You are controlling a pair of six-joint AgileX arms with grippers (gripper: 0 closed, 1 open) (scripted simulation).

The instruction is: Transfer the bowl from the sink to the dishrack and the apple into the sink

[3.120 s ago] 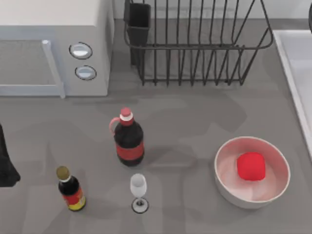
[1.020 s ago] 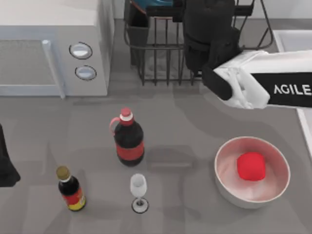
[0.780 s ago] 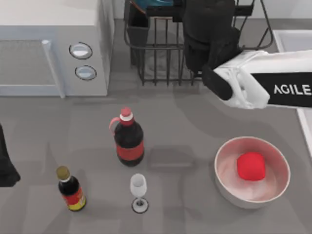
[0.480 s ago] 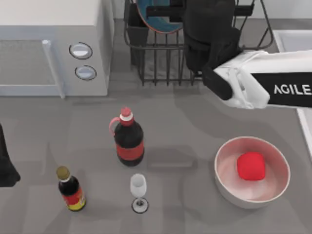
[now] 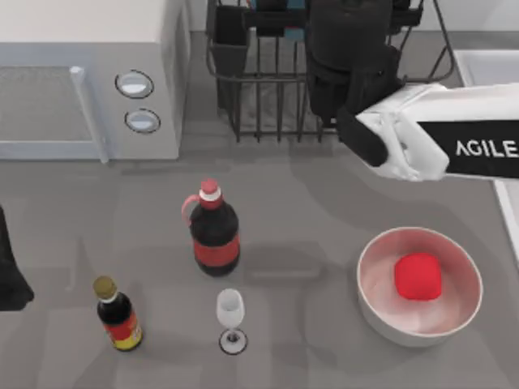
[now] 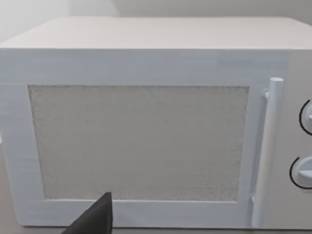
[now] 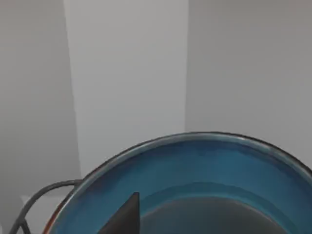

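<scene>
My right arm reaches in from the right across the black wire dishrack (image 5: 324, 97), with its gripper (image 5: 276, 12) at the rack's back middle, right of the black utensil cup (image 5: 231, 40). It has let go of the teal-blue bowl (image 7: 204, 165), which sits tilted right against the dark finger (image 7: 124, 217) in the right wrist view. The red apple (image 5: 418, 275) lies inside a large white bowl (image 5: 381, 312) at the front right. The pale sink (image 5: 486, 81) runs along the right edge. My left gripper (image 5: 10, 279) stays parked at the left edge, open.
A white microwave (image 5: 89, 73) fills the back left and faces the left wrist camera. A red-capped dark bottle (image 5: 214, 231), a small sauce bottle (image 5: 117, 316) and a wine glass (image 5: 231, 312) stand at the front left.
My right arm has come in over the dishrack with the bowl. Half a second ago the bowl showed lower over the rack's back left; now it is almost past the top edge.
</scene>
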